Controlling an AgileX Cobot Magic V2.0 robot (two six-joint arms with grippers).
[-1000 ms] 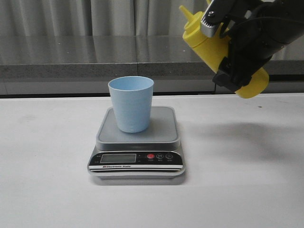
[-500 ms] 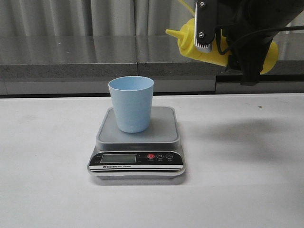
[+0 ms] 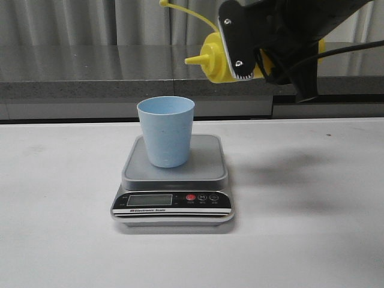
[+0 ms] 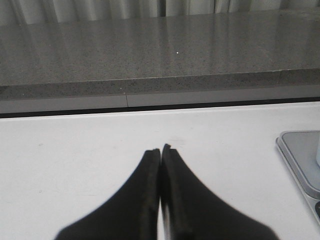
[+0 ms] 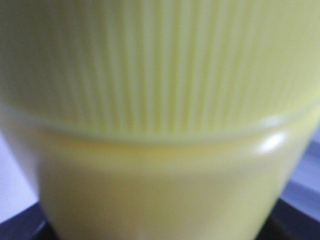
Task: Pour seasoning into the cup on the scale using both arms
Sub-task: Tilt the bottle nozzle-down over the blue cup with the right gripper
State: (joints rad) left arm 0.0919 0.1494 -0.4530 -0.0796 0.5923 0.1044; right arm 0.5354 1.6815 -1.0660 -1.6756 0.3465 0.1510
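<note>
A white table filled the foreground, and behind it we saw a grey stone-like ledge below pale curtains. The seasoning, a yellow squeeze bottle, hung in the air high above the table, up and to the right of the cup in the front view. It lay roughly on its side, with the pointed nozzle aimed left toward the space over the cup and the tethered cap trailing upward on its thin strap. The right gripper was clamped around the bottle's body, and in the right wrist view the ribbed yellow shoulder of the bottle filled nearly the whole picture, blurred by closeness. The light blue cup stood upright on the steel platform of the scale, toward its left half. We could not read the display on the scale's black front panel. In the left wrist view we found the left gripper high over bare table, its two fingers pressed together with nothing between them, and a corner of the scale showed at the frame edge.
</note>
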